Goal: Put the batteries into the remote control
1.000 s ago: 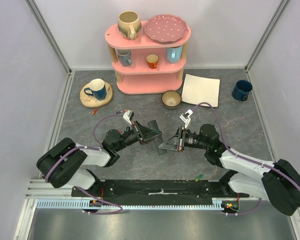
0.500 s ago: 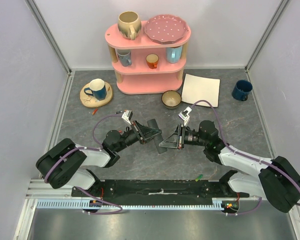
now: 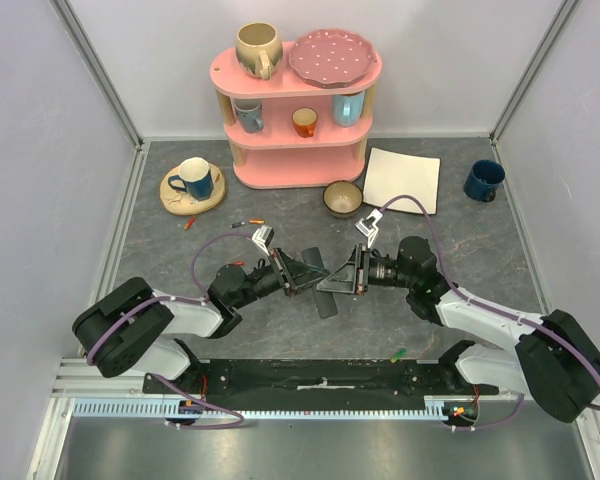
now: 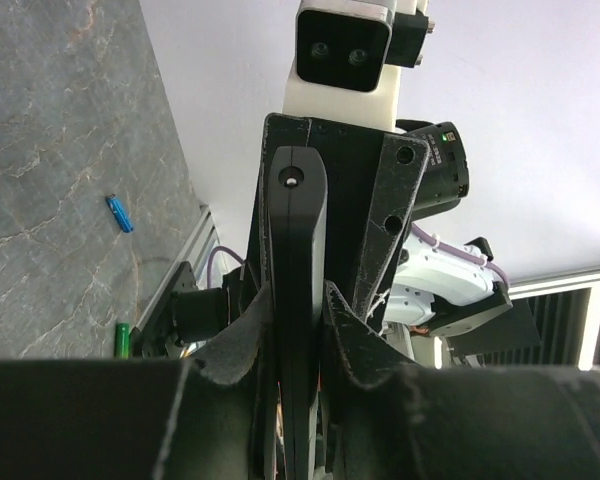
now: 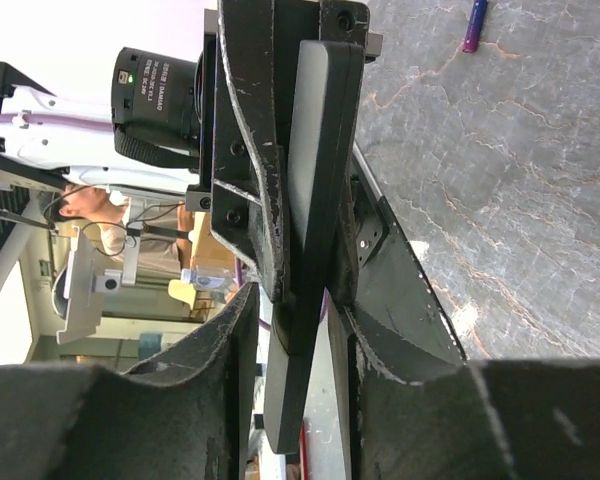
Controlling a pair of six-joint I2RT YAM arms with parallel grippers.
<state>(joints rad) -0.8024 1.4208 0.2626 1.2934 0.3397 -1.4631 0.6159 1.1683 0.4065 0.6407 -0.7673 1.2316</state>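
The remote control (image 3: 319,279), a flat black slab, is held on edge above the table between both grippers. My left gripper (image 3: 302,273) is shut on its far part; in the left wrist view the remote (image 4: 298,260) stands edge-on between tight fingers. My right gripper (image 3: 336,283) is opening around its near end; in the right wrist view the slab (image 5: 318,170) stands in the narrow gap between the fingers. Loose batteries lie on the table: a blue one (image 4: 120,213), a green one (image 4: 123,340), a purple-blue one (image 5: 473,25), a green one (image 3: 398,353) and an orange one (image 3: 189,223).
A pink shelf (image 3: 298,112) with cups and a plate stands at the back. A brown bowl (image 3: 342,197) and a white napkin (image 3: 402,180) lie in front of it. A blue cup on a wooden coaster (image 3: 193,180) is back left, a dark blue cup (image 3: 484,180) back right.
Both grippers have drawn closer together: the left one moved right and the right one moved left. The remote stays between them, now slightly further right.
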